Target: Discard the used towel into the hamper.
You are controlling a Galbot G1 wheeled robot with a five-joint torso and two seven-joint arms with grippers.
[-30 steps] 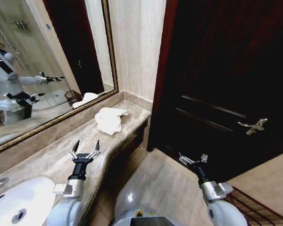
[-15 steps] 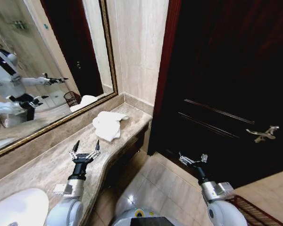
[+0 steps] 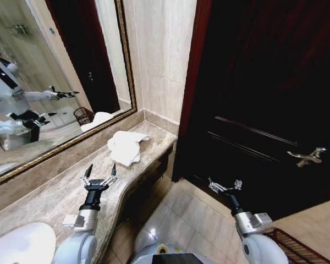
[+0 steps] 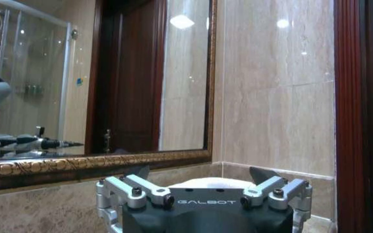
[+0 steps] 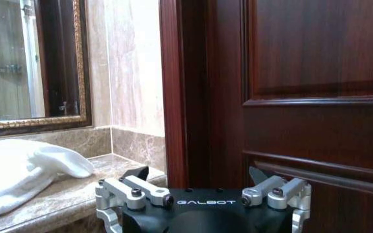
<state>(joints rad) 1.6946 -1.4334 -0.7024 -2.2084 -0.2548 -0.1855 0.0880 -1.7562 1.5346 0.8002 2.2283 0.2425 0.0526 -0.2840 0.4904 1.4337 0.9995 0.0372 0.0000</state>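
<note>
None of the task looks done: the towel [image 3: 125, 146] lies crumpled on the marble tabletop [image 3: 55, 192] near the corner, untouched. The left gripper [image 3: 99, 170] hovers over the tabletop short of it, fingers apart and empty; the right gripper [image 3: 224, 186] hangs over the floor by the door [image 3: 264, 99], also spread. The hamper [image 3: 84, 115] stands away from the towel, beside the right arm, so grasping and carrying remain.

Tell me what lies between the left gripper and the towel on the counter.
Nothing: in the head view, only bare marble counter separates the open left gripper from the crumpled white towel lying near the counter's far corner.
</note>
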